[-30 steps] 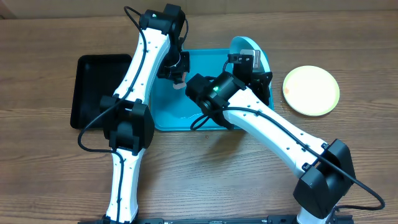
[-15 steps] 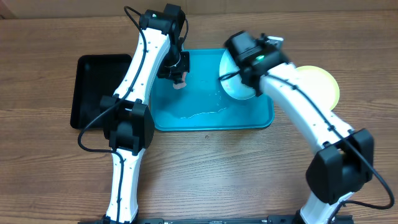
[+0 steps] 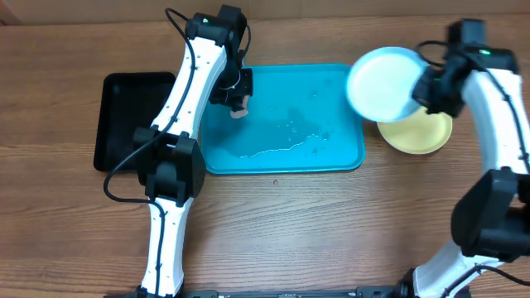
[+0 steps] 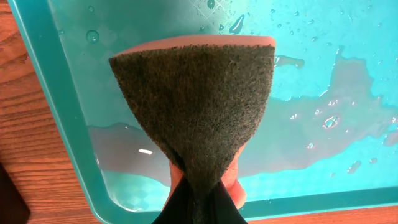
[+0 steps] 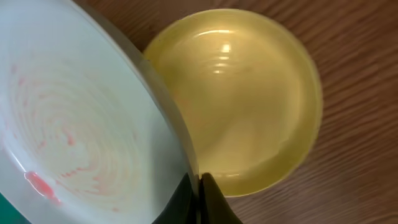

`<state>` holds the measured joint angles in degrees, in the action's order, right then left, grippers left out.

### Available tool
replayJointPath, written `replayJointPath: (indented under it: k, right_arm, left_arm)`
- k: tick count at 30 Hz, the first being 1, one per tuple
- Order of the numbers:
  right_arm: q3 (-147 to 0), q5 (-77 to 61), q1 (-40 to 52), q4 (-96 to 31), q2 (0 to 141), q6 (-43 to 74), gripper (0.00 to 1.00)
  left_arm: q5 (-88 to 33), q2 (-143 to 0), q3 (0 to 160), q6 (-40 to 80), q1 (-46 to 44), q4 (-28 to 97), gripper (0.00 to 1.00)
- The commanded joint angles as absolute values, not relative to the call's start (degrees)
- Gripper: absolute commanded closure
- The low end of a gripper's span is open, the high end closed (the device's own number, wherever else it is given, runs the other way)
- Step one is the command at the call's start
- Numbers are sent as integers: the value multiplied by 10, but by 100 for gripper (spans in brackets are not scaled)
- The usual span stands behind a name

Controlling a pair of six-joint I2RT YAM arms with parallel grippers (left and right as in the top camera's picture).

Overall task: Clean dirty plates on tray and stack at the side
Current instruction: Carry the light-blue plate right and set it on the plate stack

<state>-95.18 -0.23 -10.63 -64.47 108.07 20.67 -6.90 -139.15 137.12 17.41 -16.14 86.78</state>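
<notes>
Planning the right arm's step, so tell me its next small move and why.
Probably lower the blue-rimmed plate onto the yellow plate: the right gripper pinches its rim, tilted, partly over the yellow one beside the tray. Faint red smears show on it, though.

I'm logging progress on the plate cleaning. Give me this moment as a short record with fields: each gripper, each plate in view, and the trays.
left gripper: shut on the sponge, over the left part of the tray
right gripper: shut on the rim of the blue-rimmed plate, raised and partly over the yellow plate
blue-rimmed plate: red smears on its face
yellow plate: on the table, right of the tray
tray: wet, with a puddle; no plates on it
black tray: left of the tray
</notes>
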Motion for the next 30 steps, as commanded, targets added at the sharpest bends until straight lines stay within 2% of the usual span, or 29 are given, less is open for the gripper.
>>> replayJointPath:
  k: [1,6,12,13,14,15,18,20,30]
  right_arm:
    - [-909,-34,-154,-623,1071,188,96]
    - [-841,-56,-204,-564,1071,195,96]
    - [-797,-36,-215,-532,1071,197,96]
    - [-797,-30,-215,-532,1071,201,93]
    - [-797,-28,-215,-531,1071,202,85]
    - [-797,-27,-215,-529,1071,202,76]
    - [-798,-27,-215,-528,1071,206,39]
    - [-806,-34,-215,-535,1071,210,27]
    - [-961,-68,-160,-654,1070,190,21]
  left_arm:
    - [-75,-1394,1370,163,-165,867,96]
    - [-75,-1394,1370,163,-165,867,96]
    - [-75,-1394,1370,163,-165,867,96]
    - [-75,-1394,1370,163,-165,867,96]
    - [-75,-1394,1370,163,-165,867,96]
    - [-75,-1394,1370,163,-165,867,96]
    - [-75,-1394,1370,162,-165,866,96]
    - [-75,-1393,1373,162,-164,867,96]
    - [0,-1369,1501,164,-137,968,96]
